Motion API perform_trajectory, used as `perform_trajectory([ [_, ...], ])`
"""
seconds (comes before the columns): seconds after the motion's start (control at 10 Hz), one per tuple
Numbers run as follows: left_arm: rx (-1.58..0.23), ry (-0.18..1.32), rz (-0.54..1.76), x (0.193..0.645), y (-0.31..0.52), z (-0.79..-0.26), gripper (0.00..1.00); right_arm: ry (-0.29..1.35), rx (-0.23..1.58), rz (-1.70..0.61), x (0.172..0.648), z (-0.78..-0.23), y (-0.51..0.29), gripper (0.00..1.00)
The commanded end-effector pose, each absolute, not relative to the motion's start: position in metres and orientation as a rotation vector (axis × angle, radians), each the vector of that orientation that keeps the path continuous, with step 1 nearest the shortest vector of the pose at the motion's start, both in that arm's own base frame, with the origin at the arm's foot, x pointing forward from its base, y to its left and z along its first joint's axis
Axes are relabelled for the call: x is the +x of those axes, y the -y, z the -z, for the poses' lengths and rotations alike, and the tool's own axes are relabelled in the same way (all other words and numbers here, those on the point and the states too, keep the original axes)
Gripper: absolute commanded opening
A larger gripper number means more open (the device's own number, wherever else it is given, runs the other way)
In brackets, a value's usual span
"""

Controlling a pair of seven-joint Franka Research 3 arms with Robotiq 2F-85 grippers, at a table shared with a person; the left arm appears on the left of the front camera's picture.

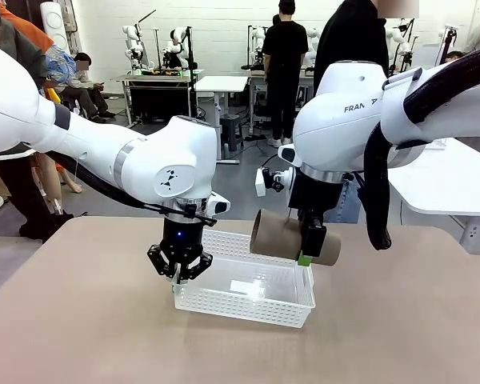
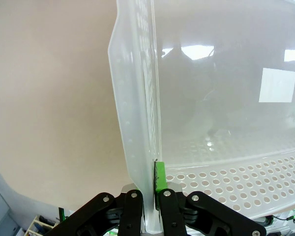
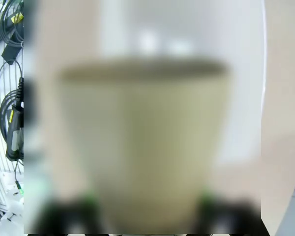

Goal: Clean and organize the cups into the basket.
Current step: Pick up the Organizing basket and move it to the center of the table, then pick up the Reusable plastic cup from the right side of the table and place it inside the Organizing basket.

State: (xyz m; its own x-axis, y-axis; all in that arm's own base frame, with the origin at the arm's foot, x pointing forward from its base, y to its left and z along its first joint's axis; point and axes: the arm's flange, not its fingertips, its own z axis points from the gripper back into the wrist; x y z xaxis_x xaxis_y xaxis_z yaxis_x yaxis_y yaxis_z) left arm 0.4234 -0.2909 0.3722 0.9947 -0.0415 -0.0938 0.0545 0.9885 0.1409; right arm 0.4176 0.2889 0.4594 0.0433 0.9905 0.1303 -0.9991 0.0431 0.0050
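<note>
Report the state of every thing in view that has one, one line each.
left gripper: shut on the basket's left wall.
right gripper: closed around the tan cup, holding it in the air.
tan cup: lying sideways in the grip, over the basket's right end.
basket: upright, open side up, no cup inside.

A tan-brown cup (image 1: 276,234) hangs sideways, mouth leftward, just above the right end of the shallow white lattice basket (image 1: 240,308).
</note>
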Motion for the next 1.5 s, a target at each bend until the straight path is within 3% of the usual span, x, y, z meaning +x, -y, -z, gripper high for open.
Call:
perform_trajectory([
  [0.0, 0.15, -0.091, 0.061, 0.423, 0.291, -0.37, 0.0, 0.134, 0.173, -1.515, 0.419, -0.447, -0.288, 0.81],
  [0.3, 0.15, -0.091, 0.061, 0.423, 0.291, -0.37, 0.0, 0.258, 0.285, -1.526, 0.424, -0.424, -0.284, 0.81],
  [1.4, 0.15, -0.091, 0.061, 0.423, 0.291, -0.37, 0.0, 0.181, 0.408, -1.541, 0.456, -0.349, -0.306, 0.81],
])
